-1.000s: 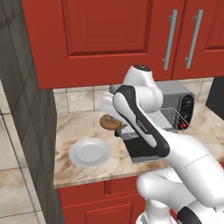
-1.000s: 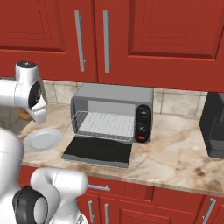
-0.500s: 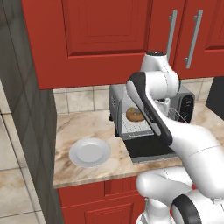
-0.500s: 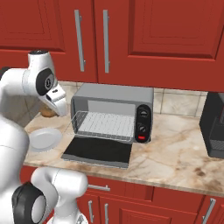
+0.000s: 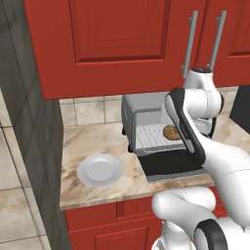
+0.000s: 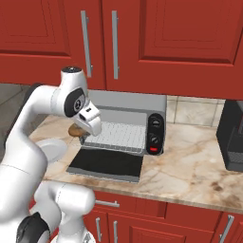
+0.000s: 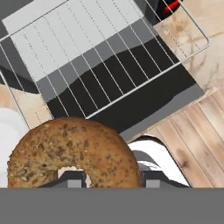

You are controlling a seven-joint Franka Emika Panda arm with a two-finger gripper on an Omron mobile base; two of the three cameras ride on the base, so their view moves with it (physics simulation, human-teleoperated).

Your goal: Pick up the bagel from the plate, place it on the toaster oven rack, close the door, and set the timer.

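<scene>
We see the bagel [image 7: 70, 153] with a rough, matt brown crust flecked with seeds. The rack [image 7: 100, 57] is thin, silvery metal wire, smooth and lightly shiny. The toaster oven [image 6: 137, 105] has a matt grey metal casing; its door [image 6: 107, 164] is dark, smooth glass in a grey frame. The plate [image 5: 100, 170] looks smooth, pale and faintly glossy, like glazed ceramic. The counter [image 6: 190, 166] is polished beige marble with brown veins. The cabinets [image 6: 166, 42] carry a smooth red painted finish with brushed metal bar handles [image 6: 85, 43].
</scene>
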